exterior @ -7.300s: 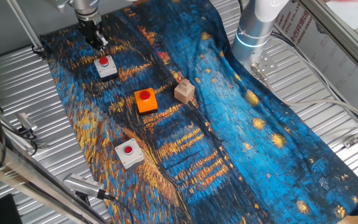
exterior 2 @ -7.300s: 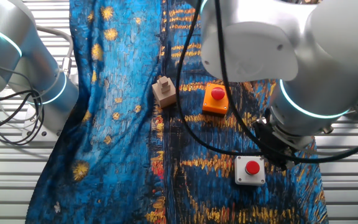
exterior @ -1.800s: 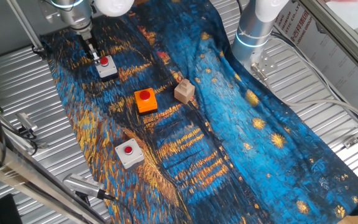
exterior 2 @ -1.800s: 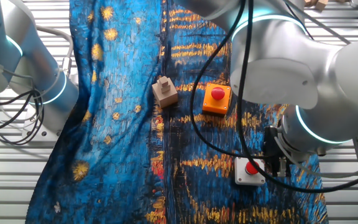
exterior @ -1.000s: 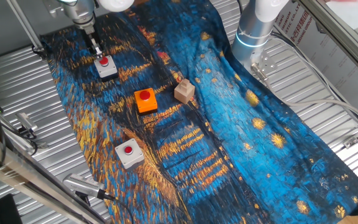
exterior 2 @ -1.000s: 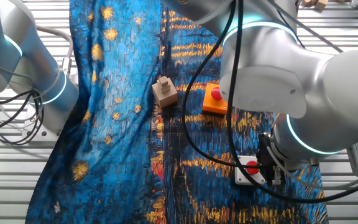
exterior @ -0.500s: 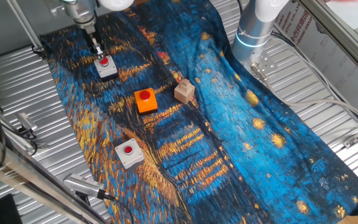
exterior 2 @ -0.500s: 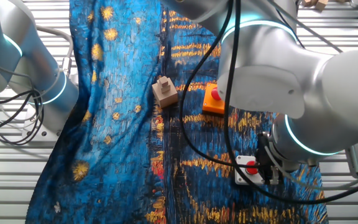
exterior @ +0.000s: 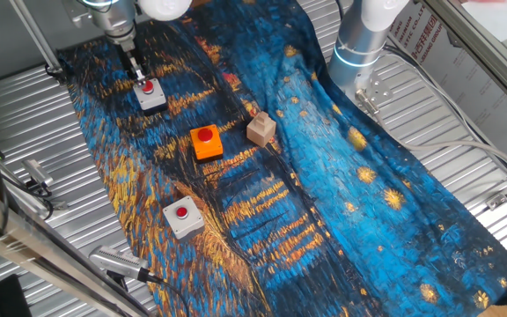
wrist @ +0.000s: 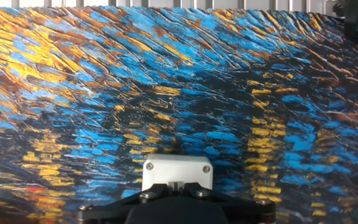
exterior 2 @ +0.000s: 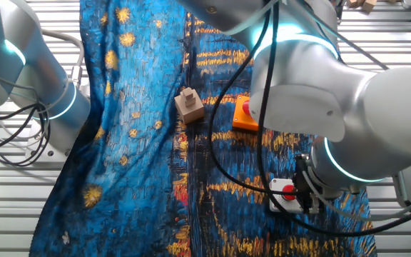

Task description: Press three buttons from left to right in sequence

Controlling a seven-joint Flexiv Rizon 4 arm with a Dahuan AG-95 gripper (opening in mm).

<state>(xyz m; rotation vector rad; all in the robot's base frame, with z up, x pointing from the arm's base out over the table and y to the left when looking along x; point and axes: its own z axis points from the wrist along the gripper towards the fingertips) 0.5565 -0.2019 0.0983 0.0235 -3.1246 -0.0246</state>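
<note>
Fingers: the gripper (exterior: pixel 138 72) points down at the far grey button (exterior: pixel 150 93), its tip just beside the red cap — the fingertips are closed together.
Far grey button: sits on the blue-and-gold cloth (exterior: pixel 324 176) near its upper left end in one fixed view; in the hand view only its pale base (wrist: pixel 177 172) shows, directly under the hand's dark housing.
Orange button (exterior: pixel 205 142): middle of the row, well apart from the gripper, its red cap up.
Near grey button (exterior: pixel 182 217): lower end of the row, also well apart.
Step in hand: judging by the position, the press on the first box of the row — whether the cap is actually being pushed down I cannot make out.
Next move: likely a lift clear, then a shift along the row to the orange button, coming down square on its cap.
Wooden block (exterior: pixel 260 129): just beside the orange button, no part of the task.
Hidden: in the other fixed view the arm's bulk covers part of the orange button and the fingertips; the near grey button is hidden behind the arm there.
</note>
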